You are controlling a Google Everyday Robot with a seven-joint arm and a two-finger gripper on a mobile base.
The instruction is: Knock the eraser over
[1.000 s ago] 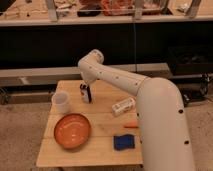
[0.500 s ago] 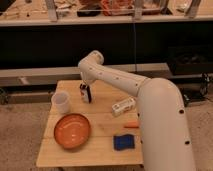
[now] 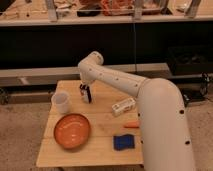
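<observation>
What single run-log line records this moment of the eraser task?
gripper: at eraser, fingers unclear | eraser: upright, not knocked | cup: left of eraser | bowl: front left | table

No text, label, brand, number or sign is showing clearly enough to read anywhere in the view. The hand is hanging just above centre, at the eraser on the surface, and neither is bearing any legible mark; the eraser's white stripes are not forming letters. The white bottle, lying right of centre, is showing a dark patch that may be a label, but nothing on it can be made out.
</observation>
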